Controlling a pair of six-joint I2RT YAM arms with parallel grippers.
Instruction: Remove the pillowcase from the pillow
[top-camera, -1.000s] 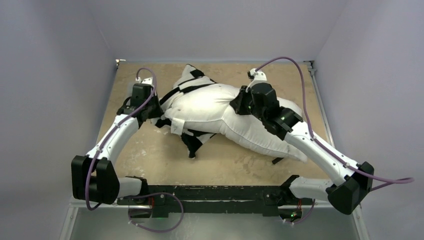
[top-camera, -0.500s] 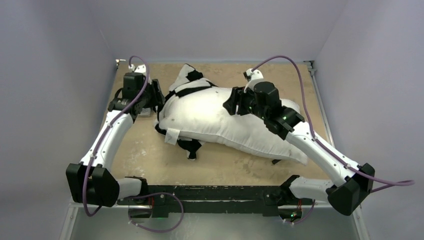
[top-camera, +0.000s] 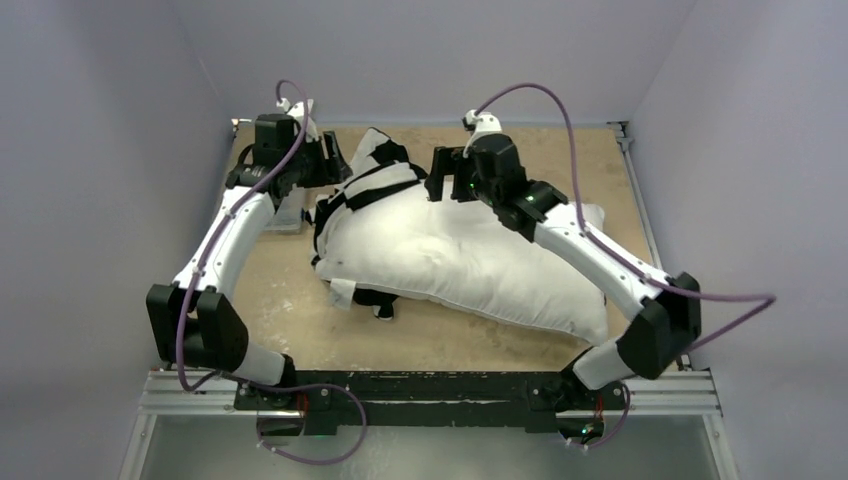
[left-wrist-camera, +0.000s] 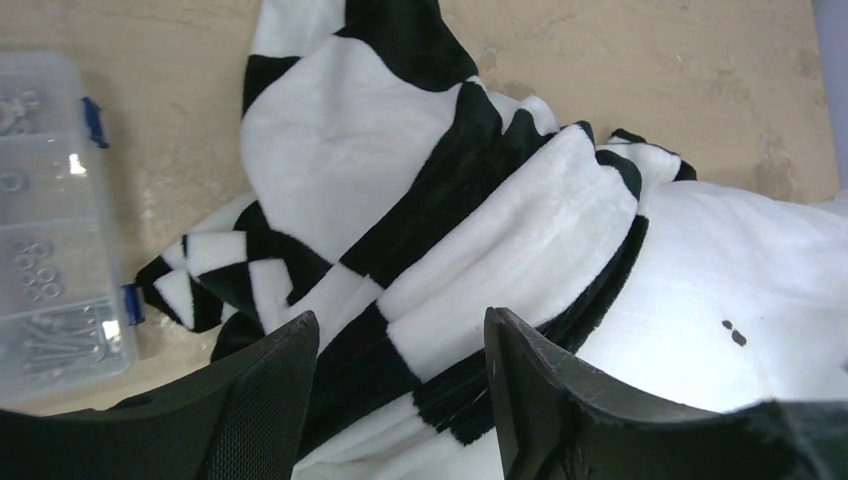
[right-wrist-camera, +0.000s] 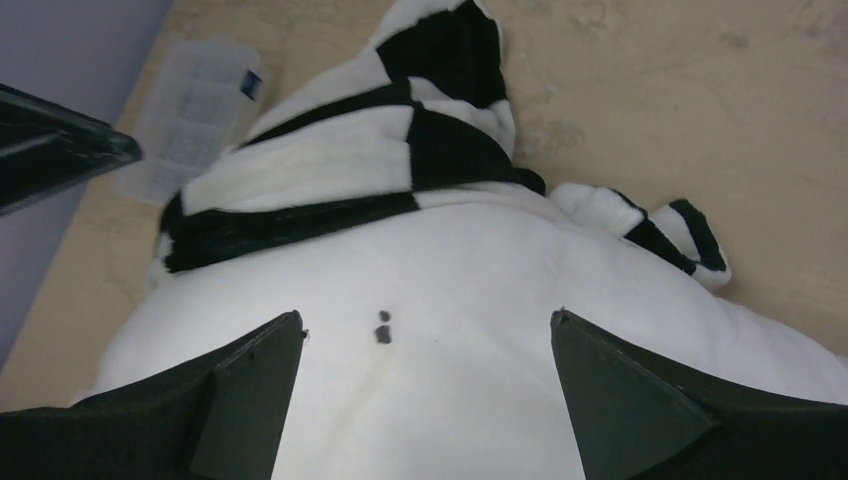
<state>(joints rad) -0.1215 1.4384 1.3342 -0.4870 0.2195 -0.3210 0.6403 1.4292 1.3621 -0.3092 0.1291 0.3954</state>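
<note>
**Pillowcase bunched at one end of the pillow, both pincers open**

The pillow (top-camera: 470, 260) lies slantwise across the middle of the bench (top-camera: 290, 320), most of its white surface bare. The pillowcase (top-camera: 365, 180) is gathered in folds round the pillow's far-left end, and a few checked scraps show from under its near-left edge.

The left pincer (left-wrist-camera: 400, 350) hangs over that bunched cloth with its jaws partly apart and nothing between them. From the wrist view it is hard to say whether the tips brush the fabric. The right pincer (right-wrist-camera: 425, 340) is above the bare pillow, jaws spread wide and empty, with two small dark marks (right-wrist-camera: 383, 328) on the white between them.

A clear plastic parts box (left-wrist-camera: 50, 220) sits on the bench just left of the pillowcase.
</note>
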